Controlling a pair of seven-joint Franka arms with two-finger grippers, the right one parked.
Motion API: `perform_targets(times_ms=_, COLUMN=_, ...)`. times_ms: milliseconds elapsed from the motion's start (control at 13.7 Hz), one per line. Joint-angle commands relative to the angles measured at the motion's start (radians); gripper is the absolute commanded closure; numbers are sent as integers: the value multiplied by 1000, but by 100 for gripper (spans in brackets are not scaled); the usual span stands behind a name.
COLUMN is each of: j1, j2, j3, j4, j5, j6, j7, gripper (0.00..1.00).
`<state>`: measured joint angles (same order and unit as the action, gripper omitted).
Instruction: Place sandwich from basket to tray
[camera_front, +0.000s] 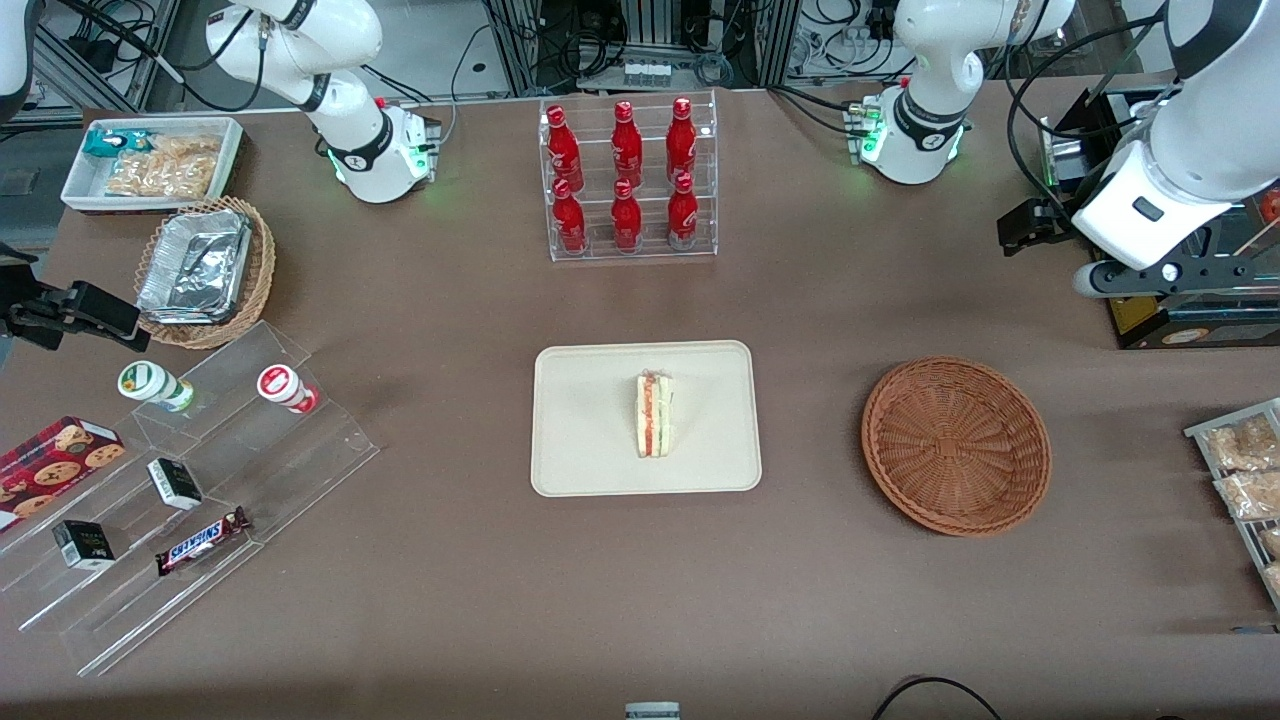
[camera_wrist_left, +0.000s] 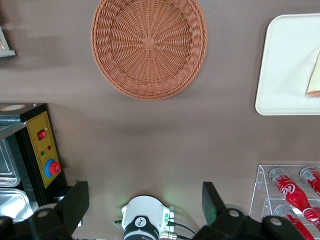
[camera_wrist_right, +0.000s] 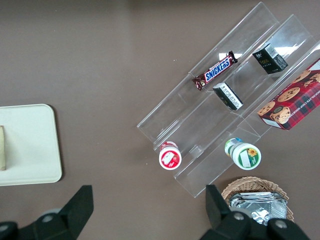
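The sandwich (camera_front: 655, 415) stands on its edge on the cream tray (camera_front: 570, 440) at the table's middle, its red and green filling facing up. The reddish-brown basket (camera_front: 955, 445) lies empty beside the tray, toward the working arm's end. My left gripper (camera_front: 1030, 228) hangs open and empty, raised well above the table, farther from the front camera than the basket. In the left wrist view its gripper (camera_wrist_left: 145, 200) shows wide-apart fingers (camera_wrist_left: 75, 200), with the basket (camera_wrist_left: 149, 45), the tray (camera_wrist_left: 285, 65) and a sliver of the sandwich (camera_wrist_left: 315, 80) below.
A clear rack of red bottles (camera_front: 628, 175) stands farther from the front camera than the tray. A stepped acrylic shelf with snacks (camera_front: 180, 490), a lighter wicker basket with foil trays (camera_front: 200, 270) and a white bin (camera_front: 150, 160) lie toward the parked arm's end. A black control box (camera_front: 1190, 320) sits beside my gripper.
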<state>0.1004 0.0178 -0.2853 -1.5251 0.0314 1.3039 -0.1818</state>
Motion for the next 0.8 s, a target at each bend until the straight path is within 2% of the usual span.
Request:
perform_targets(times_ms=0, j1=-7, j2=-24, j3=11, j4=-10, j5=-1, j6=-11, j7=12, gripper=0)
perform_targets(times_ms=146, j1=-8, j2=5, j3=9, j4=34, j5=-11, j6=-15, j7=5, gripper=0)
perform_targets(times_ms=728, j1=-10, j2=13, j3=8, j4=32, j5=-13, j6=-15, j7=5, gripper=0)
